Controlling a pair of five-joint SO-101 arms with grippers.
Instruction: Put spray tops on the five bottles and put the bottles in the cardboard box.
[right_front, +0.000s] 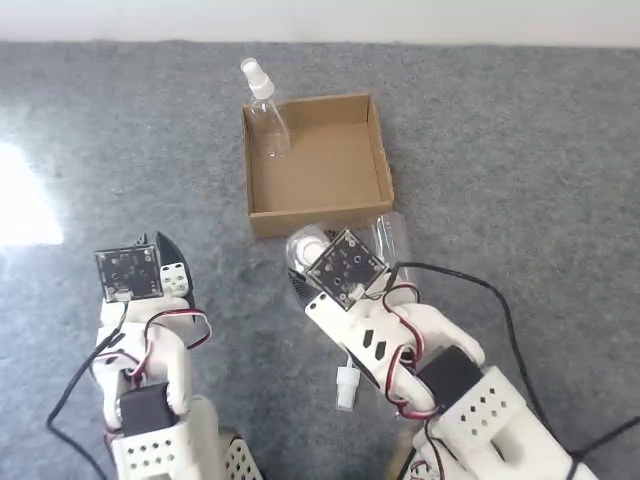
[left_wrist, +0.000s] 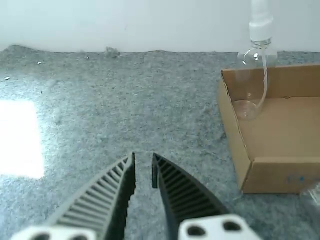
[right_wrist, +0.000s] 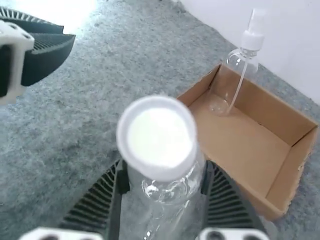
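Box (right_front: 318, 218) sits mid-mat, open side up. Grey mat (right_front: 520, 150) lies open to its left, right and far side. Boxed bottle (right_front: 270, 125), sprayer fitted, stands upright in the far-left corner, with brown floor showing across the rest.

Right gripper (right_wrist: 162, 172) is just short of the box's near wall, fingers clamped on held bottle (right_wrist: 159, 131). The clear body is pinched between both pads. Its white round end sticks up above the fingers, long axis roughly across them, tipped upward.

Left gripper (left_wrist: 143, 167) is low over the mat left of the box, fingers a narrow gap apart with nothing between.

Loose top (right_front: 347, 385) lies on the mat beside the right arm.
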